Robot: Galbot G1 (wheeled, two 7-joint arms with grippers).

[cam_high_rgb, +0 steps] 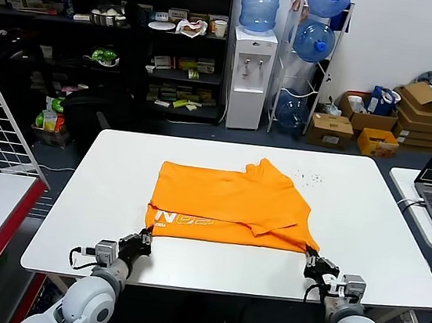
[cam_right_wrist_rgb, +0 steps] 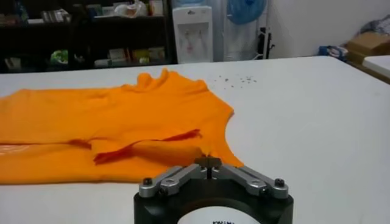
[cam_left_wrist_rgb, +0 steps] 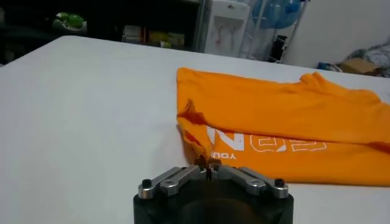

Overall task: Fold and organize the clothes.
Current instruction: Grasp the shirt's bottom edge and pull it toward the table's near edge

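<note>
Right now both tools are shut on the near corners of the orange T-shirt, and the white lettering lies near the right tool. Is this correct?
Not quite. The white lettering lies near the left tool, not the right tool; the head view and the left wrist view show this. The rest holds: both tools are shut on the near corners of the orange T-shirt.

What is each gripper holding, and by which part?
Both hold the orange T-shirt: left gripper at its near left corner, right gripper at its near right corner.

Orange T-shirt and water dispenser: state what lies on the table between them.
In the head view, only bare white table lies between the orange T-shirt and the far edge facing the water dispenser; small dark specks sit off to the right.
</note>
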